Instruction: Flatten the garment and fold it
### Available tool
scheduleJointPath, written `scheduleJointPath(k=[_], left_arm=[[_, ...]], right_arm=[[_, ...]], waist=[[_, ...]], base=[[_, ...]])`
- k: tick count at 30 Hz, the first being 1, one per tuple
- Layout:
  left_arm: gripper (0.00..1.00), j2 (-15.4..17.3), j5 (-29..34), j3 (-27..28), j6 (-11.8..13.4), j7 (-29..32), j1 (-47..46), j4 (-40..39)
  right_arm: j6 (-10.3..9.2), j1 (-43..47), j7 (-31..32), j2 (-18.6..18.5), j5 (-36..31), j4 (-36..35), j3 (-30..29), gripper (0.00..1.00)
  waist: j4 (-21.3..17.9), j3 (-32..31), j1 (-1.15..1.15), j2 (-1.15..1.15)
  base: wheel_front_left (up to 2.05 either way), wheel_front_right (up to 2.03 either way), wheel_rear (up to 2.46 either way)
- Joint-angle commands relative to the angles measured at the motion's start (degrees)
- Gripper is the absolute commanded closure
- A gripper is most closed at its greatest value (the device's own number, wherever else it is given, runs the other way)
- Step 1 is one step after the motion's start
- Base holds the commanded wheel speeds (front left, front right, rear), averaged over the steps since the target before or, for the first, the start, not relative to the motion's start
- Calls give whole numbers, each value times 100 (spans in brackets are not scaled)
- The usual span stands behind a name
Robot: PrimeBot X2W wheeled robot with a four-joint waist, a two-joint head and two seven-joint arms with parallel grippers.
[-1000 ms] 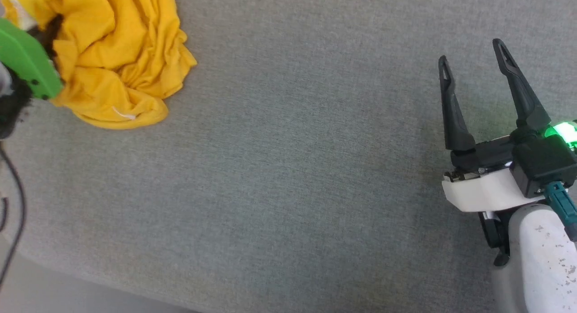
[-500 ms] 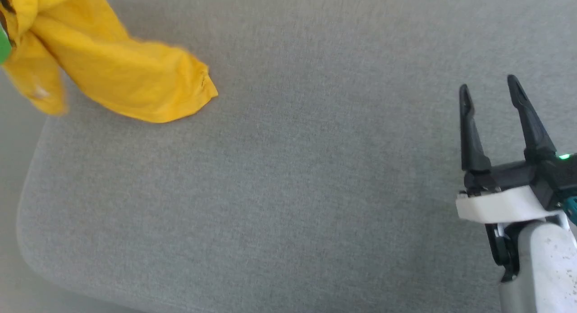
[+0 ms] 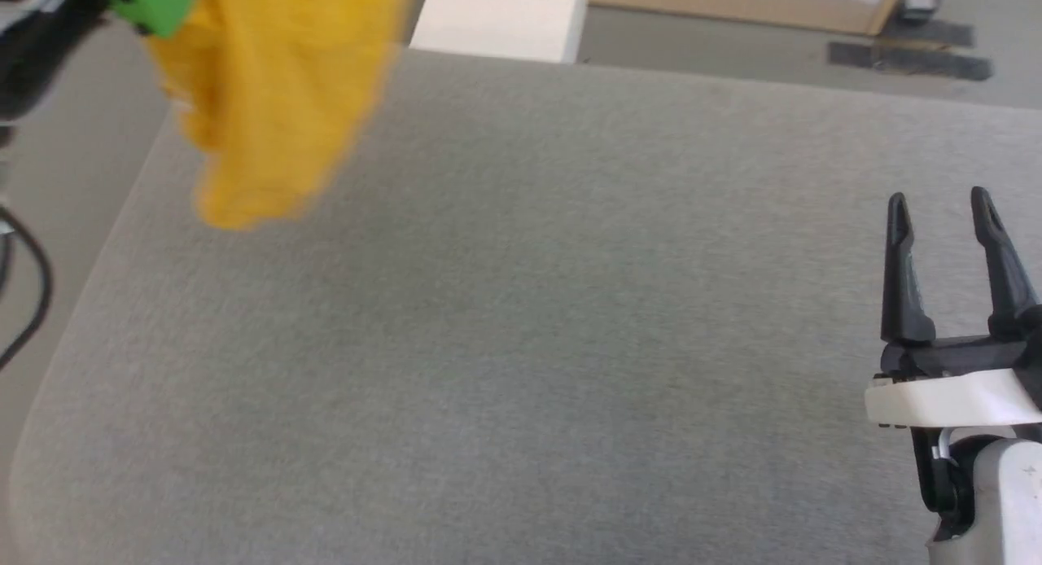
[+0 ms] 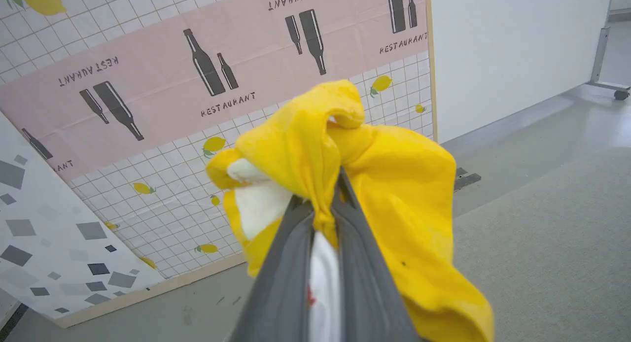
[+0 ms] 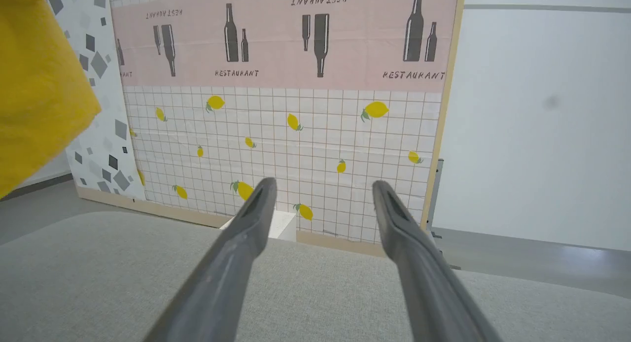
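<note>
Black jaws, white wrist band (image 3: pixel 948 402)

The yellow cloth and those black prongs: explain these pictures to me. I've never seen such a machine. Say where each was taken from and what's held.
This is a two-armed robot. The picture from above comes from a camera on its head, looking down at a grey padded surface. The other two come from cameras on its wrists, each looking along that gripper's two dark fingers. The left gripper is shut on a yellow-orange T-shirt, which hangs bunched in the air by the surface's left side. The right gripper is open and holds nothing.
</note>
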Motion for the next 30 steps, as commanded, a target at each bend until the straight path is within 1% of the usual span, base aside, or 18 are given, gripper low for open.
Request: scheduleJointPath(k=[1, 7, 9, 14, 16, 20, 23, 25, 27, 30], left_arm=[[100, -132, -20, -46, 69, 49, -154, -110], [100, -826, -118, -253, 324, 119, -180, -462], [100, -1059, -88, -354, 394, 61, -140, -528], [100, -1727, -24, -673, 687, -195, 223, -698], [100, -1839, 183, -895, 754, -312, 393, -714], [100, -2116, 234, -1150, 936, -683, 1020, -547], [100, -2244, 300, -1342, 1033, -997, 1513, -260], [100, -2361, 254, -1495, 1098, -1152, 1935, 101], [100, -2406, 271, -1673, 1126, -1231, 2261, 540], [100, -2426, 308, -1956, 1082, -1198, 2603, 1271]], right_arm=[[-10, 66, -32, -4, 59, -37, -44, 0], [-10, 160, -33, -4, 121, -187, -313, 0], [-10, 180, -33, -4, 131, -244, -401, 0], [-10, 219, -33, -4, 172, -392, -638, 0], [-10, 216, -33, -4, 195, -440, -676, 0], [-10, 238, -33, -4, 222, -527, -671, 0], [-10, 247, -33, -4, 241, -547, -665, 0], [-10, 239, -33, -4, 247, -533, -644, 0], [-10, 226, -33, -4, 252, -526, -597, 0], [-10, 197, -33, -4, 240, -514, -508, 0]], waist=[[-374, -309, 0, 0], [-712, -390, 0, 0], [-825, -378, 0, 0], [-1055, -271, 0, 0], [-1134, -201, 0, 0], [-1252, -71, 0, 0], [-1300, 20, 0, 0], [-1319, 88, 0, 0], [-1333, 142, 0, 0], [-1342, 200, 0, 0]], base=[[0, 0, 0], [0, 0, 0], [0, 0, 0], [0, 0, 0], [0, 0, 0], [0, 0, 0], [0, 0, 0], [0, 0, 0], [0, 0, 0], [0, 0, 0]])
